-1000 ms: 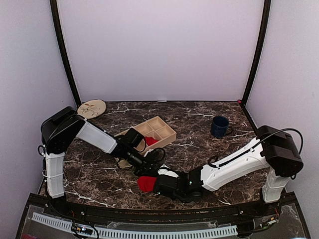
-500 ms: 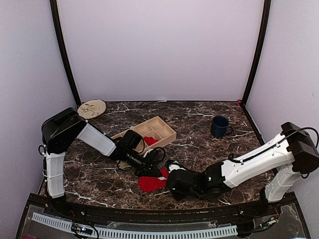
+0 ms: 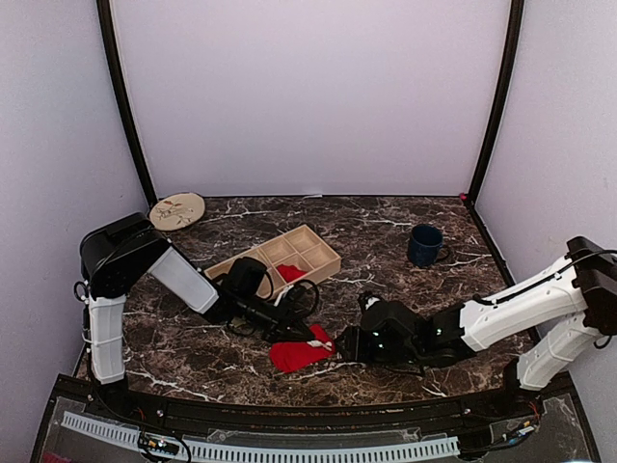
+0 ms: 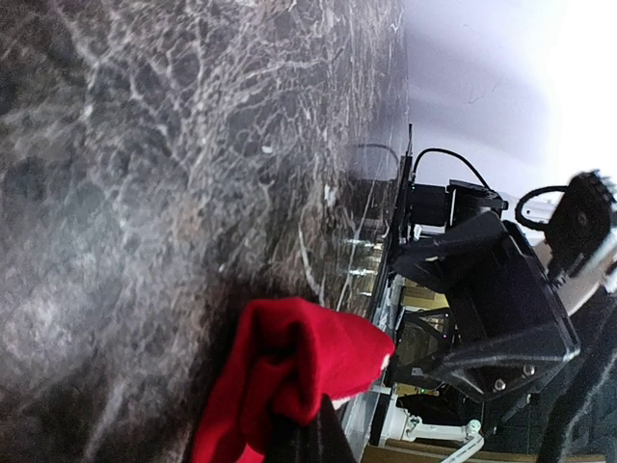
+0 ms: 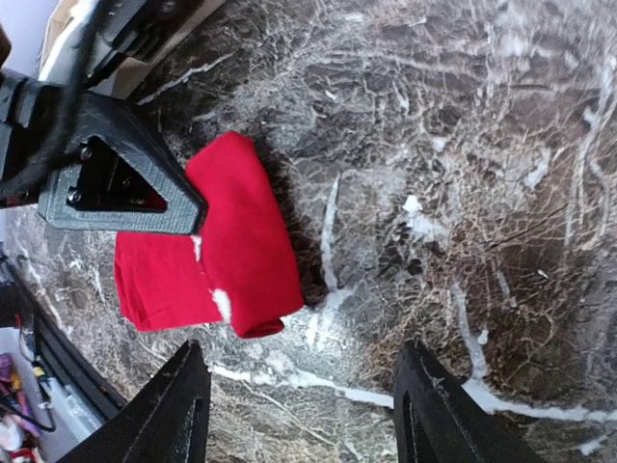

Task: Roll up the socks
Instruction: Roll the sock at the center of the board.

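Contact is sitting with the left gripper (image 3: 310, 336). It is reaching in from the far left, and its jaws are pressing together on the far-right end of the red sock (image 3: 294, 355). In the left wrist view the red sock (image 4: 289, 371) is bunching up around the closed tips. It looks pinched there rather than merely touched.

The sock is lying on the table (image 3: 405, 289) near the front edge, roughly midway between the two arm bases. Its long axis is running left to right, with the right end tilting slightly toward the far side. The near-left end is lying flat and free, and the layers are looking loosely folded, not tightly rolled.

Just to the right, the right gripper (image 3: 349, 345) is hanging low with its fingers standing apart and nothing between them. In the right wrist view the sock (image 5: 217, 260) is lying ahead of the right gripper (image 5: 301, 352) and off to one side, beyond the fingertips, so the jaws are not straddling it. The left gripper (image 5: 116, 183) is covering the sock's far edge.

Judging from this, the right arm is the nearer free hand. Any rolling push would be travelling leftward along the sock's length.
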Robot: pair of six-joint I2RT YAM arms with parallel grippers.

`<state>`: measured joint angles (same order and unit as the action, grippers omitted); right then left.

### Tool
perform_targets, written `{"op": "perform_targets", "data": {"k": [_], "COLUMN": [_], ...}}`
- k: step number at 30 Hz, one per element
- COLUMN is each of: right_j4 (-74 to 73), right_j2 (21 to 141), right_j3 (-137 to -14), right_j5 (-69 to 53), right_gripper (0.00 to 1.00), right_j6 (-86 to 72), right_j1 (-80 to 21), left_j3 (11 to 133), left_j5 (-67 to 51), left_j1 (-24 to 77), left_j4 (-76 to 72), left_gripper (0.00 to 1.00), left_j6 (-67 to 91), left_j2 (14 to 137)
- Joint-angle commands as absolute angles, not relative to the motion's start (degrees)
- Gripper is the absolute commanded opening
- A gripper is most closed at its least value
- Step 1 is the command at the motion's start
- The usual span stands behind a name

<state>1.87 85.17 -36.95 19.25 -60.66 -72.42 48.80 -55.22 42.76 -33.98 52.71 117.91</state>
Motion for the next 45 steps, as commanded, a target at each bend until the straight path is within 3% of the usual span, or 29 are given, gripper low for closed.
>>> {"op": "perform_targets", "data": {"k": [1,10,26,40,45], "right_j4": [15.03,32.43,35.13,36.69,37.87], "right_j2": [85.61,94.50,100.11,104.97,107.16], "right_j3": [-32.92,-30.92,-30.22,-32.33,-33.90], "right_j5": [12.50,6.03,4.76,6.41,6.82], "right_gripper": [0.61,0.61,0.61,0.52,0.39], "right_j6": [-71.72,-84.45,-89.25,-90.37,-90.63], "right_j1": [-68.97,-66.02,-65.85,-65.83,-65.79], "left_j3": [44.50,40.34,34.41,32.95,32.81], "left_j5": [-51.07,-48.33,-48.08,-50.76,-51.72], "left_j1": [42.06,42.03,41.44,40.11,39.24], "left_j4": [-40.19,-45.64,-61.23,-66.08,-65.58], "left_gripper": [0.00,0.00,0.00,0.00,0.00], "left_j6": [54.92,53.42,55.55,53.23,52.04], "left_j2": [119.33,119.40,124.07,127.90,129.05]}}
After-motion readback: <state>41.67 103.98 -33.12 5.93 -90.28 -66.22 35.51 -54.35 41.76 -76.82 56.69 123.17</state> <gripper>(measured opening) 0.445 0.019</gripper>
